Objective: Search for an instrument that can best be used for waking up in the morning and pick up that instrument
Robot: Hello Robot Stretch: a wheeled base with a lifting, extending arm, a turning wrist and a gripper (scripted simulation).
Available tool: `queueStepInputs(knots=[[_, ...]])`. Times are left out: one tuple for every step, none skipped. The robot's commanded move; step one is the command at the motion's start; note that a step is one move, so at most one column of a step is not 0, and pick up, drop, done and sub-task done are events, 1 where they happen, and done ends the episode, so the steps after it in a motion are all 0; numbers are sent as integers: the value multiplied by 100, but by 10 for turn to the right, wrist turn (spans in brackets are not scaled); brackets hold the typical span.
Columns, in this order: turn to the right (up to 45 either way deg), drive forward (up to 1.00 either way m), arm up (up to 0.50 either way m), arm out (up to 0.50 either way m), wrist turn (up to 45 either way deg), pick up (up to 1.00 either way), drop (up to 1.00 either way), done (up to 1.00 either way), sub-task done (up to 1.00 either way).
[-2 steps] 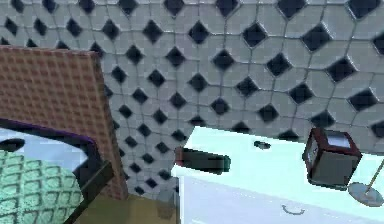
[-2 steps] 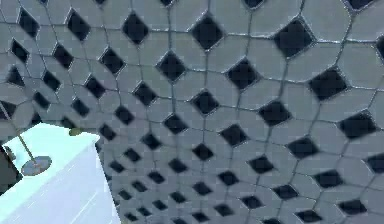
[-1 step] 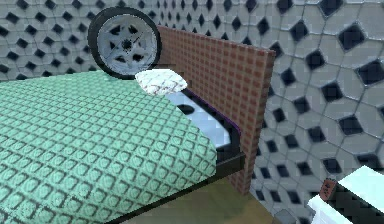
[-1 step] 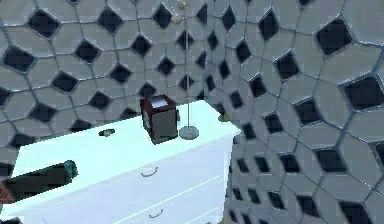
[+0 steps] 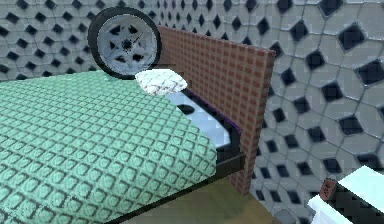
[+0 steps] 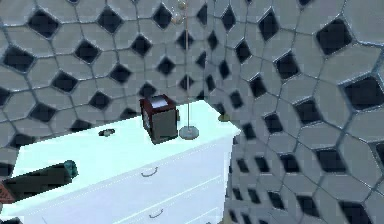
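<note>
White dresser (image 6: 115, 155) close — dark box (image 6: 158, 119) on top.

Walls (image 5: 320, 60) tiled in grey with dark diamond patches close the room in both views. At the forward view's left, a bed (image 5: 90, 140) with a green patterned cover meets a brown checked headboard (image 5: 215, 75). It carries a white pillow (image 5: 160, 80), with a grey wheel (image 5: 123, 42) above. A white dresser (image 6: 110, 165) with drawers sits at the arm side view's lower left.
</note>
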Motion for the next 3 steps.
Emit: queueStepInputs(knots=[[0,0,38,0,0,0,0,0,0],[0,0,0,50,0,0,0,0,0],[0,0,0,0,450,0,0,0,0]])
